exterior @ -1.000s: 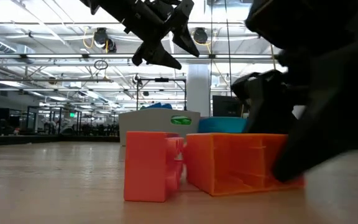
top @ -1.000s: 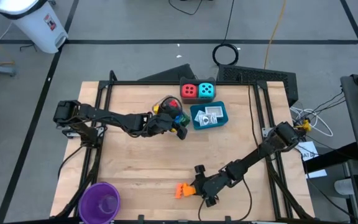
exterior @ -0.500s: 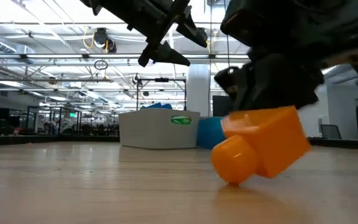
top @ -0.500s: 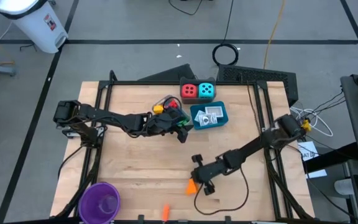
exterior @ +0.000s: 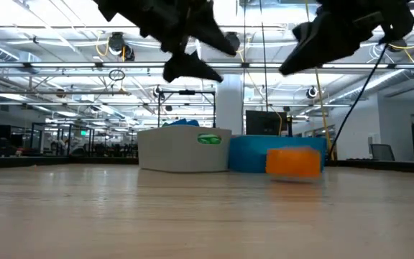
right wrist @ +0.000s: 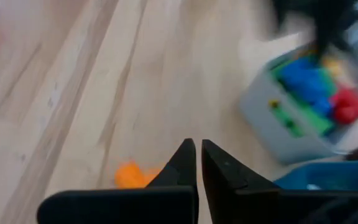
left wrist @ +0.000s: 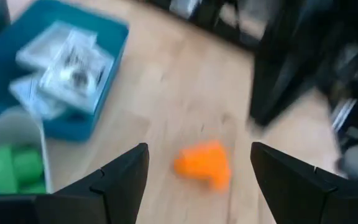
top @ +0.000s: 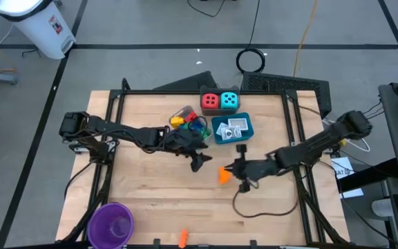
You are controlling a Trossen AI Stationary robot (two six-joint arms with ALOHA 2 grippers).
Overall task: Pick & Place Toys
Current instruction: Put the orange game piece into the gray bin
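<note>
One orange brick (top: 224, 174) lies loose at the narrow-shut right claw's (top: 238, 170) nine o'clock, beside the wide left claw (top: 200, 161); both arms reaching may collide.

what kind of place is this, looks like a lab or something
Most likely a robotics lab in a large industrial hall: a wooden table with two robot arms mounted, cables on the concrete floor, and exposed ceiling trusses with rows of lights beyond.

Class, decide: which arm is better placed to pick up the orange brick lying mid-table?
Probably the right: its tool hangs shut beside the orange brick. The left tool is open but farther off.
</note>
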